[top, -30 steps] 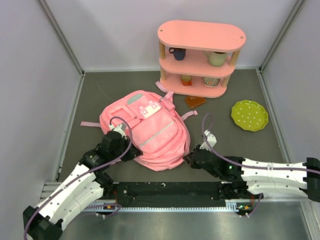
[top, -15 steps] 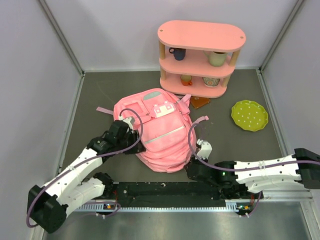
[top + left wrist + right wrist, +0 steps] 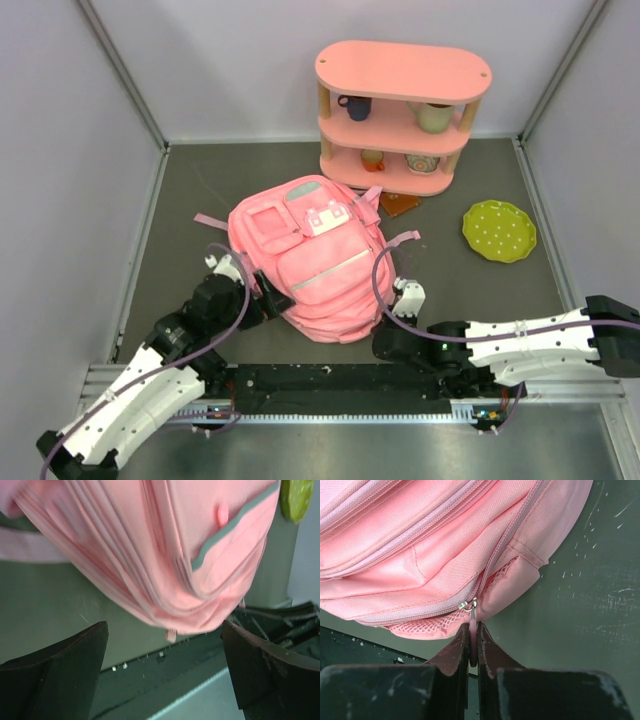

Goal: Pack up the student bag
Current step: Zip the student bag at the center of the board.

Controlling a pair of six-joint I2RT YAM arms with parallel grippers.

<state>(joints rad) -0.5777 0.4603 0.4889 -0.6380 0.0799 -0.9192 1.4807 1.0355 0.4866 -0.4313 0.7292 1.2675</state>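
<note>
Right now the student bag (image 3: 305,255) lies flat on the table (image 3: 190,180) just in front of the pink shelf (image 3: 400,70). Its front pockets face up, its bottom end is close to the shelf's foot, and its rounded top end points away from the shelf. At that end, farthest from the shelf, the right gripper (image 3: 473,646) is pinched together on a small pink zipper pull (image 3: 471,629), where the zip line meets a mesh side pocket. The left gripper (image 3: 164,645) hovers by the same end with its jaws wide apart, holding nothing and not touching the fabric.

The step in hand looks like unzipping the main compartment. The bag is soft and unanchored, so a pull on the tab alone would likely drag the whole bag rather than run the slider. The open left gripper should probably take a fold of fabric behind the slider and hold it taut. The right gripper can then draw the pull along the curve of the zip, staying low and in line with the teeth. The tab is thin and may slip if tugged sideways.

A green plate (image 3: 498,230) lies in front of the shelf's right end, and a small brown item (image 3: 390,203) sits just before the shelf.
</note>
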